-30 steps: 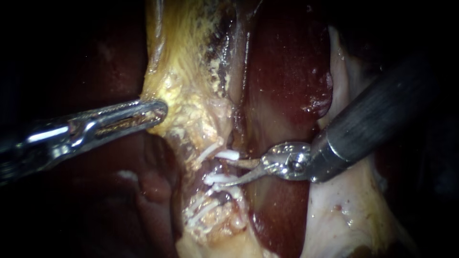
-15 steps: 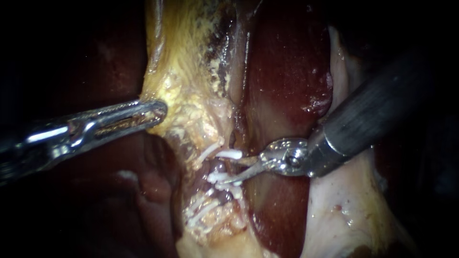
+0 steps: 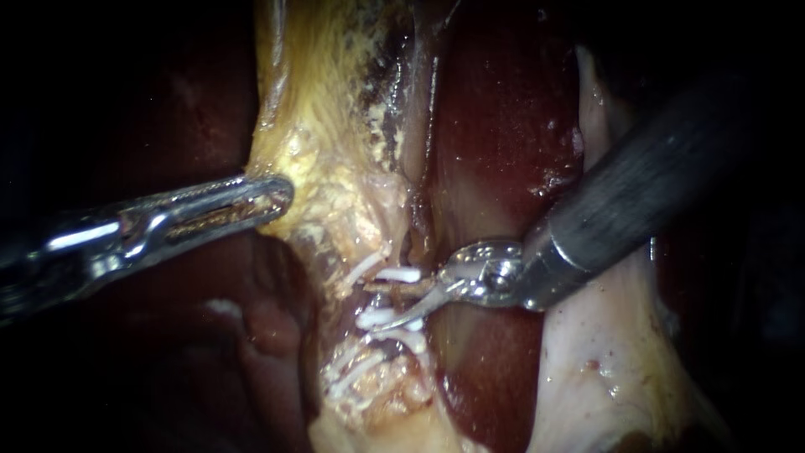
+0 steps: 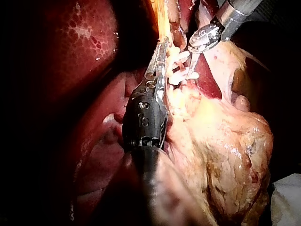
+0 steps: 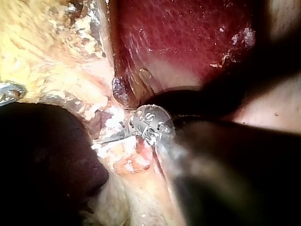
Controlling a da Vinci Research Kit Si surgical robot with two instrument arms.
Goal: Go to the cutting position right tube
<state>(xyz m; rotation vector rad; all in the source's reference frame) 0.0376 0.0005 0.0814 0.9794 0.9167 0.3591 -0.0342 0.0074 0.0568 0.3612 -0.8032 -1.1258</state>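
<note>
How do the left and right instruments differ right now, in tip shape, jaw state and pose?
The left instrument has long, straight, slotted silver jaws, shut on the yellow fatty tissue. The right instrument has short, thin, curved blades, open among the white clips. The left shaft lies nearly level, while the right slopes down from the upper right. Both tips are shiny metal.

left instrument (image 3: 281, 195): silver slotted pincer on a shaft entering from the left, nearly level, jaws clamped on yellowish fatty tissue (image 3: 312, 172).
right instrument (image 3: 384, 306): dark shaft slanting down from upper right, shiny wrist, thin curved pincer jaws parted.
</note>
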